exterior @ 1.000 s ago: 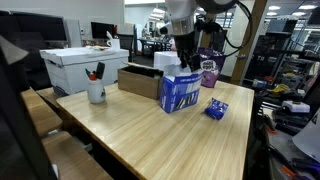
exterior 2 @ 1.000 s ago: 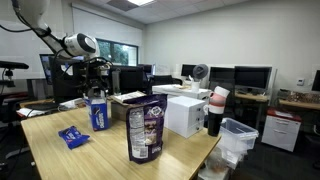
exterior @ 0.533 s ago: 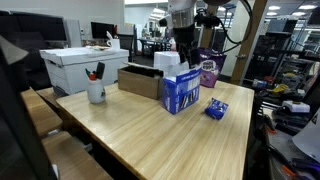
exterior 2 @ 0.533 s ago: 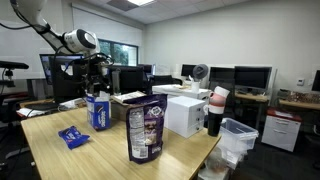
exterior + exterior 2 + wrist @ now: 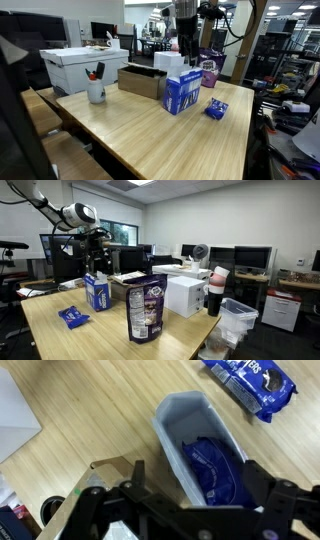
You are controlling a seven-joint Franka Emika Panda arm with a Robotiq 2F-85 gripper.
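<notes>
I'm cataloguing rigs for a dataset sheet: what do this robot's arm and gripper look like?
The arm is white, with rounded segments and a dark round joint cap. Black cables loop beside its wrist. The gripper is black, with two chunky linked fingers.
</notes>
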